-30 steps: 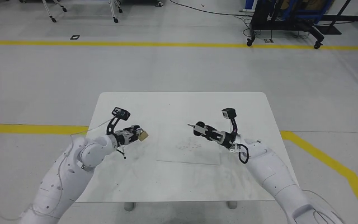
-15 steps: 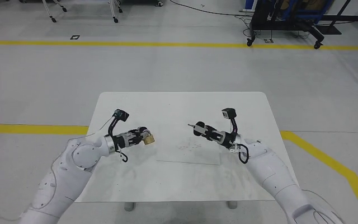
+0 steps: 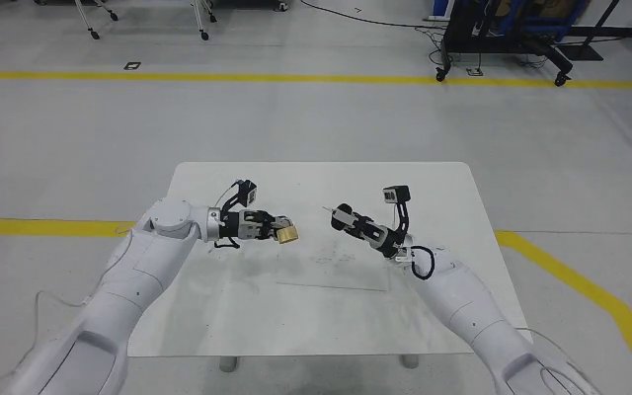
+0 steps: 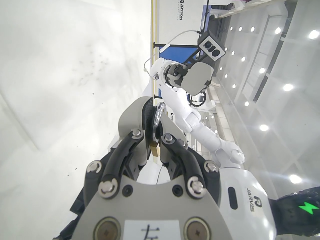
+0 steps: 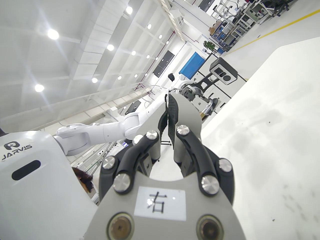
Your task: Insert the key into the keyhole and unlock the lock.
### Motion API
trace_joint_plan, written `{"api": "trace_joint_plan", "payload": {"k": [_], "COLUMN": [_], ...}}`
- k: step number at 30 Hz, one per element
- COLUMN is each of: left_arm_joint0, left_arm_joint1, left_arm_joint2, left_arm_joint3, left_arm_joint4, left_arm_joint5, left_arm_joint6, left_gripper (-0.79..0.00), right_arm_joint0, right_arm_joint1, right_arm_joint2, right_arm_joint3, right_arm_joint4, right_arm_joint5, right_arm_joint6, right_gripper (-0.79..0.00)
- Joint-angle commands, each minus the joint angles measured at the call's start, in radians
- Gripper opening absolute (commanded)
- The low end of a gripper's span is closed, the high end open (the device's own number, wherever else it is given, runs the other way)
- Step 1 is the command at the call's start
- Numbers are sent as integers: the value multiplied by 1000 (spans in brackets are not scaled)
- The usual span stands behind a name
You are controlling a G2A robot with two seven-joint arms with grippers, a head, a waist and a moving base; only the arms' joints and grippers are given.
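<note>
L pincer (image 3: 269, 228) is clamped on the lock (image 3: 287, 235). The brass body sticks out just past its tips, held up off the table (image 3: 326, 316). On the L wrist cam I've got both fingers (image 4: 132, 126) pinched in tight, w/ the shackle (image 4: 159, 114) caught between them and a sliver of brass further back in the grip.

R pincer (image 3: 343, 218) sits opposite, tips pointing at the L pincer. It's closed on the key (image 3: 328, 209), a thin blade poking out of its tip toward the lock. Key tip and lock are near each other but apart, no contact. On the R wrist cam the pads (image 5: 172, 116) are pressed flat together. Can't make out the key itself from that angle, too thin. The L pincer shows just beyond the R tips there, roughly in line.
</note>
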Motion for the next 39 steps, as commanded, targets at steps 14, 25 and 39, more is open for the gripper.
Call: {"api": "trace_joint_plan", "payload": {"k": [14,25,39], "left_arm_joint0": [-136,-57,6], "left_arm_joint1": [-115,-115,-100], "left_arm_joint2": [111,55,-28], "left_arm_joint3": [181,118,29], "left_arm_joint4": [-44,-129,-125], "left_arm_joint5": [32,-16,29], "left_arm_joint6": [-64,46,215], "left_gripper": [-785,-785,-785], "right_arm_joint0": [-38,-81,-308], "right_arm_joint1": [-19,-24,22], "right_arm_joint2": [55,40,160], "right_arm_joint3": [8,-96,-394], "right_arm_joint4": [25,104,105], "right_arm_joint5": [0,126,520], "right_arm_joint6": [4,-8,-176], "right_gripper": [-785,-785,-785]}}
